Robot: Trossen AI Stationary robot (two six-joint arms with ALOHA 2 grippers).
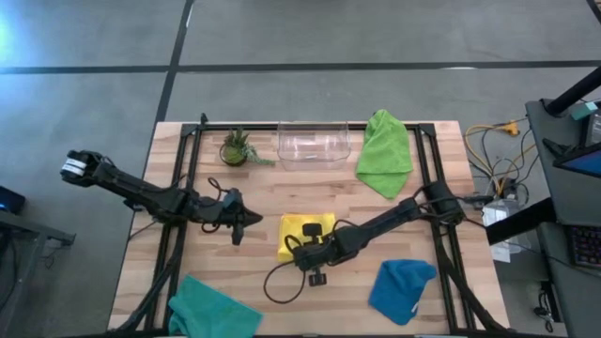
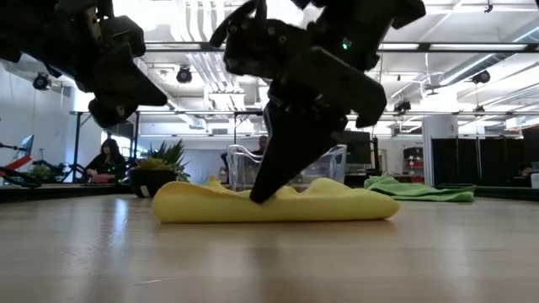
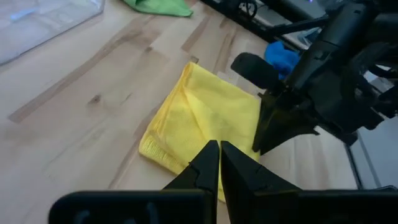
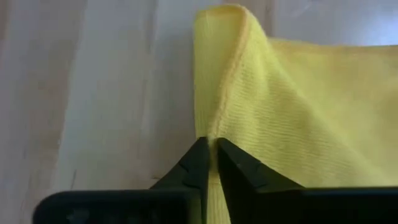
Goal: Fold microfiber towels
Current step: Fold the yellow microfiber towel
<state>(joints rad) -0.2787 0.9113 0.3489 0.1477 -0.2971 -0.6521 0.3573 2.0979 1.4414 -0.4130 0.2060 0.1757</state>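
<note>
The left pincer (image 1: 235, 228) hangs closed and empty just left of the yellow towel (image 1: 302, 228), its two dark fingers (image 3: 211, 163) pressed together and pointing at the towel's near edge without touching it. On the bench (image 1: 141, 253), the teal towel (image 1: 211, 310) lies flat well to the left of and below the yellow towel in the high view, at the bench's front edge. A small potted plant (image 1: 237, 148) stands far behind and left of the yellow towel, near the back edge. The yellow towel itself lies in the middle of the bench, folded over into a rough rectangle with a doubled edge. A clear plastic bin (image 1: 314, 143) sits straight behind it at the back edge. The right pincer (image 1: 308, 253) is down on the yellow towel's front part, its fingers (image 4: 205, 163) closed on a raised fold of the cloth's hemmed edge; in the low view the dark fingers press into the top of the towel. The lime green towel (image 1: 385, 153) lies behind and right of the yellow towel, beside the bin. The blue towel (image 1: 402, 289) lies bunched to the right and front of the yellow towel, well apart from it.
</note>
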